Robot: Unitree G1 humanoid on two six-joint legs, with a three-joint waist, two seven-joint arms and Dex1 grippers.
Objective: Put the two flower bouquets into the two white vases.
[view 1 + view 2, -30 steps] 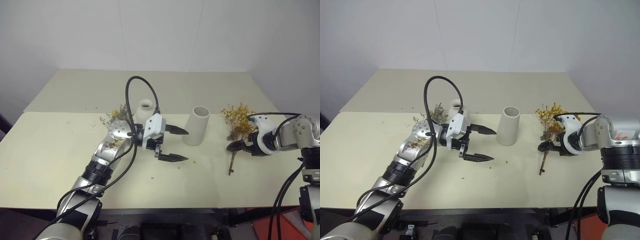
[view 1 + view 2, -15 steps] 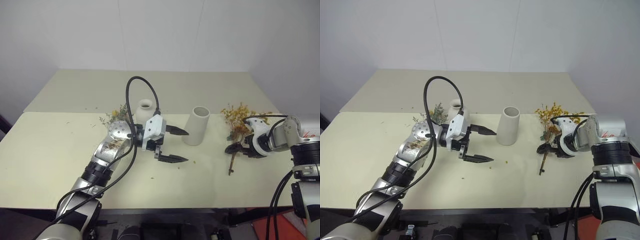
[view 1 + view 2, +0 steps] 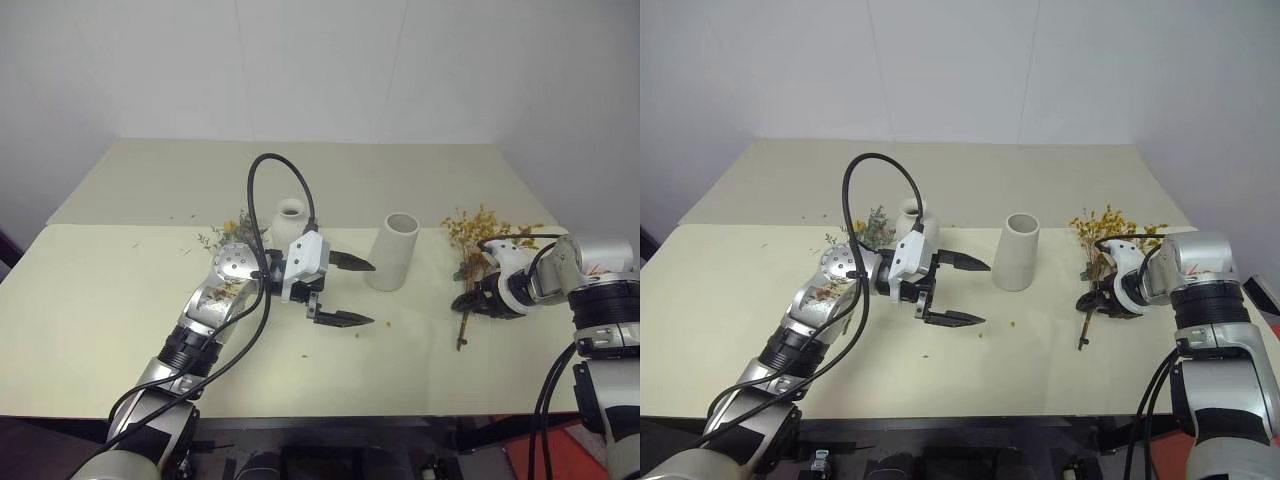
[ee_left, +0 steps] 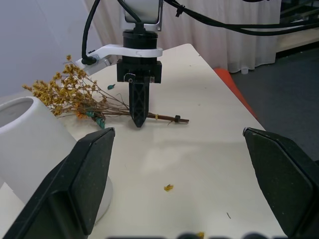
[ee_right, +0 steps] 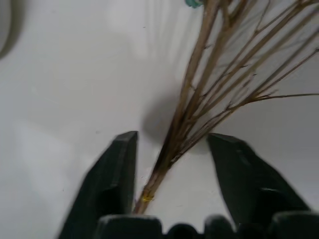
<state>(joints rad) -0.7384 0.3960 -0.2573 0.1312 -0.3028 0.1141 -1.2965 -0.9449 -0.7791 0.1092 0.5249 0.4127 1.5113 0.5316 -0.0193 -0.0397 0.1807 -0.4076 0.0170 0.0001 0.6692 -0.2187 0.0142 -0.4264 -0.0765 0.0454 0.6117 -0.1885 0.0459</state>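
Right gripper (image 5: 172, 149) has come down onto the yellow bouquet (image 3: 478, 240) and is closing: a second ago its two black fingers (image 5: 117, 174) stood wide apart over the stalks, and now they sit nearer together with the bundle of brown stems (image 5: 192, 117) running up between them. In the right wrist view the stems lie in the gap, closer to one finger than the other, and I can see daylight on both sides, so the fingers are part-way shut and do not yet pinch the stems. The flower head spreads beyond the fingertips, away from the wrist, and the cut end sticks out on the near side of the fingers on the table (image 3: 120, 290).

Left gripper (image 3: 345, 292) hangs wide open and empty above the table and has not moved over that second. The wide-mouthed vase (image 3: 393, 252) stands just beyond its fingertips, between the two grippers. The narrow-necked vase (image 3: 289, 222) stands behind the left gripper, beside its wrist, with the grey-green sprig (image 3: 232, 230) lying next to it on the far side of the arm.

My reading is that the grasp on the first bouquet is under way and not finished; both vases are empty and neither bunch is off the table. Once the fingers close, the thin dry stems may slip or splay, so a firm squeeze low on the bundle matters before lifting. The wide-mouthed vase, off to the side of the right gripper, looks the easier home for this bushy bunch.
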